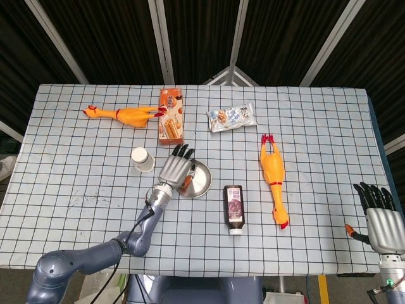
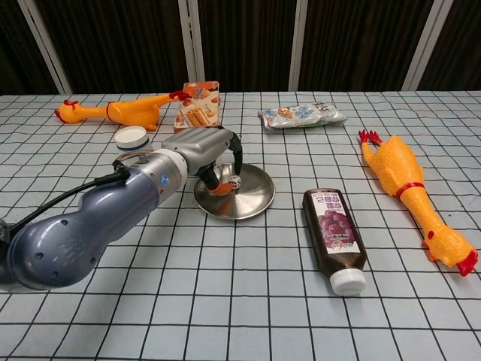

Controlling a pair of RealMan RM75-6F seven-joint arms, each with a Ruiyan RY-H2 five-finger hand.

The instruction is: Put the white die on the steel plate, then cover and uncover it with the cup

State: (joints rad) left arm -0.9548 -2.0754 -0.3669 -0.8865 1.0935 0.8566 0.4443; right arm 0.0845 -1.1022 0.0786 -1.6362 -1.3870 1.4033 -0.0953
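Die is pinched in my left hand, thumb and a fingertip on it, held just above the left part of the steel plate. I can't tell whether it touches the plate surface. In the head view the left hand covers the plate's left rim and hides the die.

Paper cup sits on the bench left of the plate, far side of my left forearm, rim facing down in the head view. Not touching the hand as far as I can see.

Right hand is at the near right edge of the bench, fingers apart and extended, holding nothing; only the head view shows it.

Other items: sauce bottle lying right of the plate, cap toward me. Rubber chicken further right, head toward me. Second rubber chicken at far left. Biscuit box just beside it, far side of the plate. Snack bag far centre.
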